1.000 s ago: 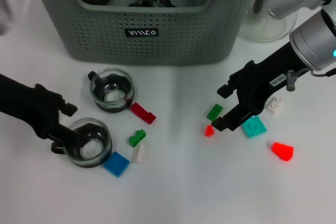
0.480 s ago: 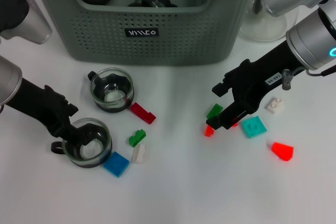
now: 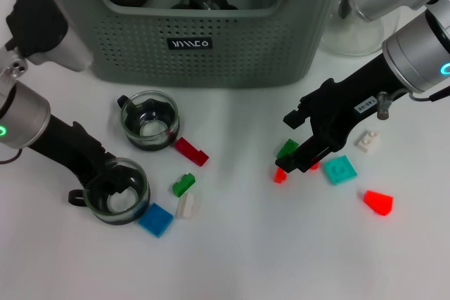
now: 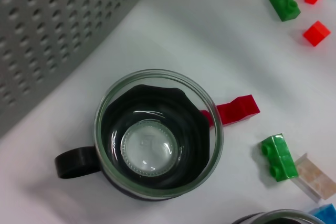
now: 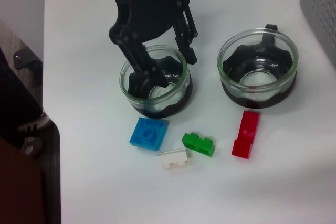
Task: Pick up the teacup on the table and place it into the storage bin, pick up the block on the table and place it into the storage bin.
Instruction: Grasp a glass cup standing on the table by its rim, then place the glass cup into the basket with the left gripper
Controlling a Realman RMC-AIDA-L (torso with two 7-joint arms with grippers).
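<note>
While your left tool straddles the rim of the near teacup at 8 o'clock on the worktop, jaws apart, close and lift toward the storage bin at 12. Your right tool hovers spread over the small red block.

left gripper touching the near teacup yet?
Touching. In the right wrist view the left gripper has one finger inside the near teacup and one outside, straddling its rim; the head view agrees.
</note>
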